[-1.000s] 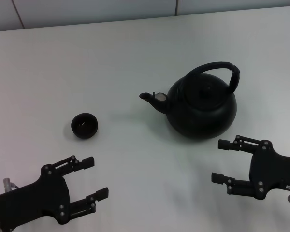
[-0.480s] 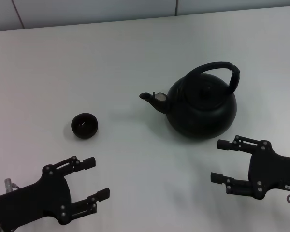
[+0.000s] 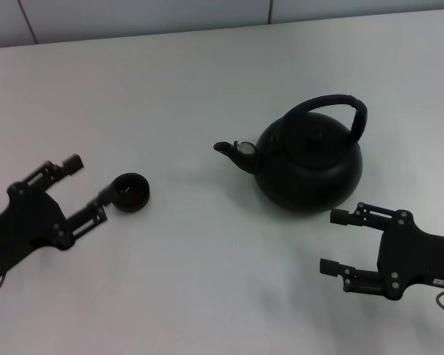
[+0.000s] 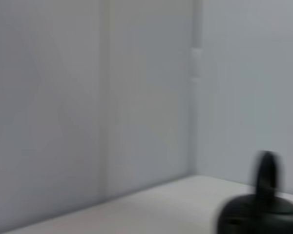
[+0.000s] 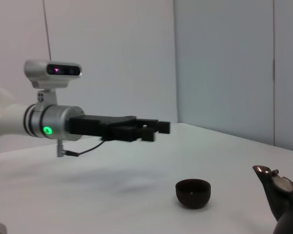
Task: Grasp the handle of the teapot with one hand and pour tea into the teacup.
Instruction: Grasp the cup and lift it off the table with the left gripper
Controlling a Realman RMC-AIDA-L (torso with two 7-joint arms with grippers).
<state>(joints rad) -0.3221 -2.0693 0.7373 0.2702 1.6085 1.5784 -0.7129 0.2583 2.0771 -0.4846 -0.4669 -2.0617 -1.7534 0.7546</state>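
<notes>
left gripper [image 3: 89, 183] open beside teacup [image 3: 130, 192]

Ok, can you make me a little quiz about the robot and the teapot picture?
1. True or false: the teapot is tipped over the teacup.
2. Which gripper is nearest the teacup: A left gripper, B right gripper?
3. Fill in: the teapot's spout points toward the robot's ____ side.

Key: 1 false, it stands upright on the table. 2 A. 3 left.
</notes>
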